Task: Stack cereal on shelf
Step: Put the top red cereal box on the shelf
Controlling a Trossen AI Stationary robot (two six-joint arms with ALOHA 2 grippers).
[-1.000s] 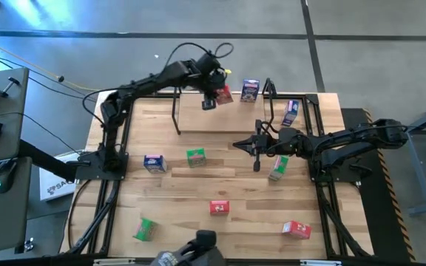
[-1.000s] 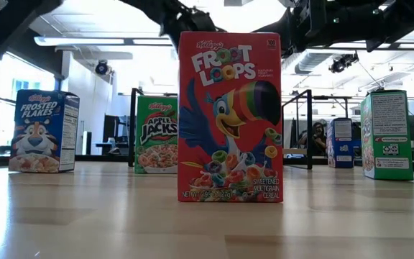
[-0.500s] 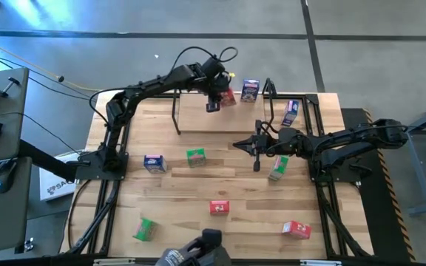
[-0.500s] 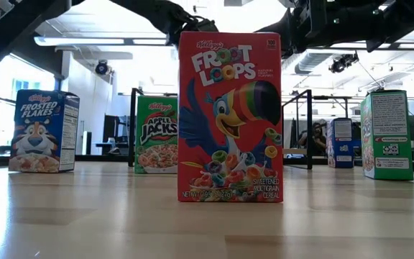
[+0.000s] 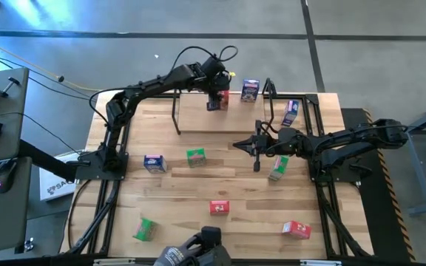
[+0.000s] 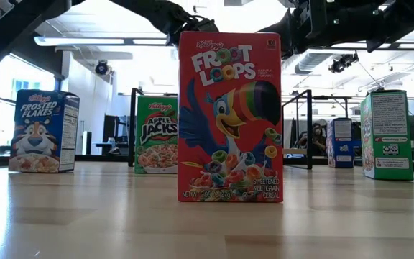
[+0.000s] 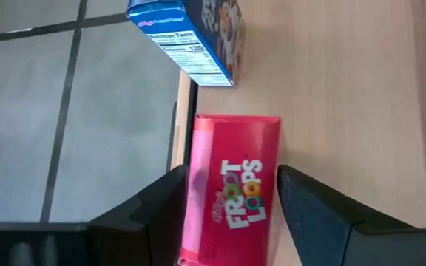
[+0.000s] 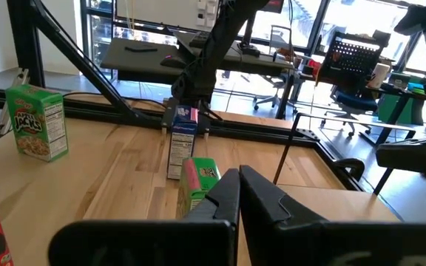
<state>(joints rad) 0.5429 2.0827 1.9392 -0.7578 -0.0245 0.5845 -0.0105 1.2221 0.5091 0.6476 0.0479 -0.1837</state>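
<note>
My left gripper (image 5: 214, 98) (image 7: 234, 193) reaches over the shelf (image 5: 228, 118), a light board with thin black end frames at the table's far edge, and is opening around a red cereal box (image 7: 234, 188). A blue box (image 5: 250, 90) (image 7: 191, 37) stands on the board just beyond it. My right gripper (image 5: 257, 150) (image 8: 239, 185) hovers shut above mid-table, next to a green box (image 5: 278, 168) (image 8: 197, 181). Another blue box (image 5: 291, 112) stands right of the shelf. Blue (image 5: 154, 163), green (image 5: 195, 157) (image 5: 146, 229) and red (image 5: 220, 208) (image 5: 296, 230) boxes stand on the tabletop. My left gripper has the red box loose between its two opening fingers (image 7: 170, 199), one on each long narrow side (image 7: 198, 185), coming from above and pointing down. The printed top faces the wrist camera, and the box lies along the fingers. I cannot tell whether its far end (image 7: 235, 122) touches the shelf board.
The shelf's black uprights (image 5: 176, 111) (image 5: 268, 92) flank my left gripper. In the low view a red box (image 6: 230, 115) fills the centre, with a blue box (image 6: 45, 131) and green boxes (image 6: 157, 135) (image 6: 387, 134) behind. Black frame rails (image 5: 113, 185) run along both table sides.
My left gripper has carried the red box a little toward the table's right over the shelf. The box now shows less beside the gripper from above. My right arm has kept still.
</note>
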